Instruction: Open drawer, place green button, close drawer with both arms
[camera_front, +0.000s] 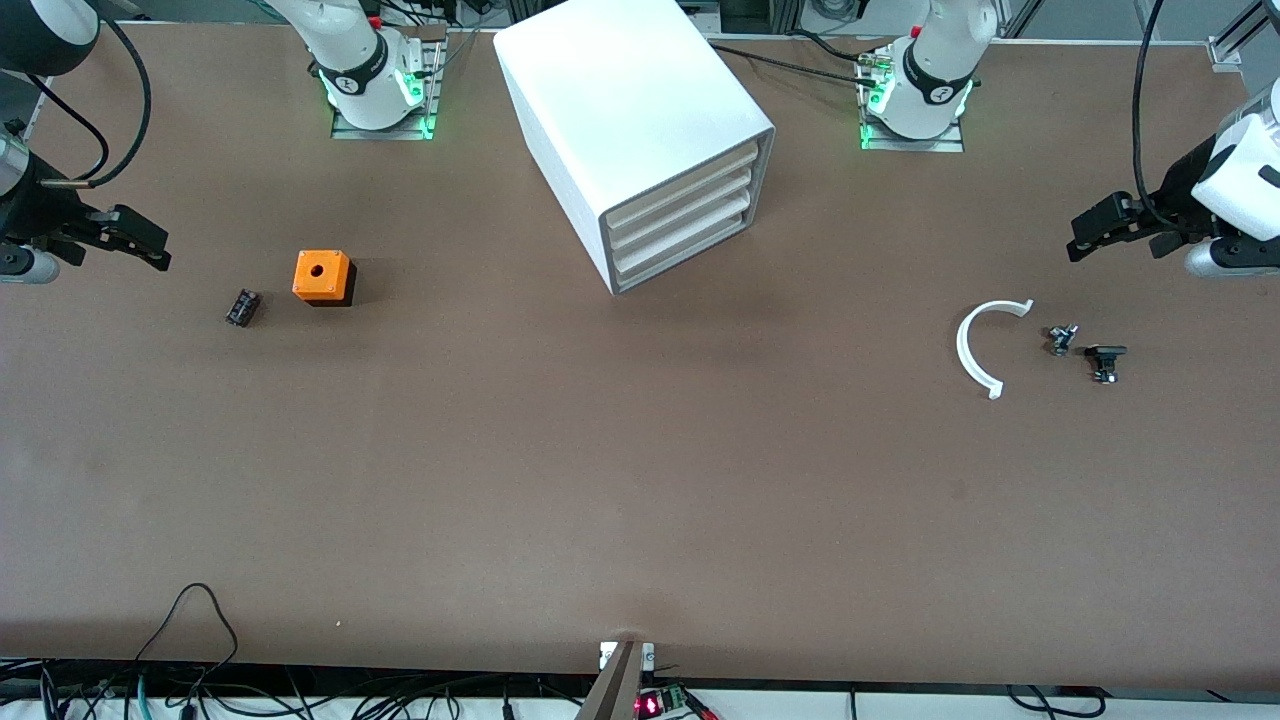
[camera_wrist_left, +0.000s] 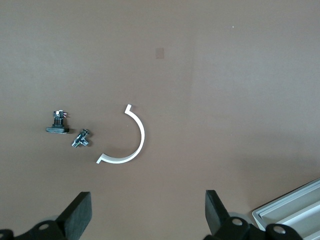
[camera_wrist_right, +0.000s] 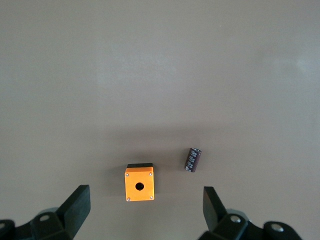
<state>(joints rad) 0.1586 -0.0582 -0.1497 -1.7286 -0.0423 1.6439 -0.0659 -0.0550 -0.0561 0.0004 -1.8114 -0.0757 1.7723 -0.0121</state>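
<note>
The white cabinet (camera_front: 640, 120) stands at the middle of the table near the arm bases, and its four like drawers (camera_front: 685, 225) are all pushed in. A corner of it shows in the left wrist view (camera_wrist_left: 295, 210). No button with a green cap shows in any view. My left gripper (camera_front: 1120, 235) hangs open and empty in the air at the left arm's end of the table; its jaws (camera_wrist_left: 148, 215) stand wide apart. My right gripper (camera_front: 140, 242) hangs open and empty at the right arm's end; its jaws (camera_wrist_right: 145, 210) are wide apart too.
An orange cube with a hole (camera_front: 322, 276) (camera_wrist_right: 139, 184) and a small black part (camera_front: 242, 307) (camera_wrist_right: 193, 159) lie toward the right arm's end. A white half ring (camera_front: 975, 345) (camera_wrist_left: 131, 142), a small metal part (camera_front: 1061, 338) (camera_wrist_left: 80, 139) and a black part (camera_front: 1104, 361) (camera_wrist_left: 58, 123) lie toward the left arm's end.
</note>
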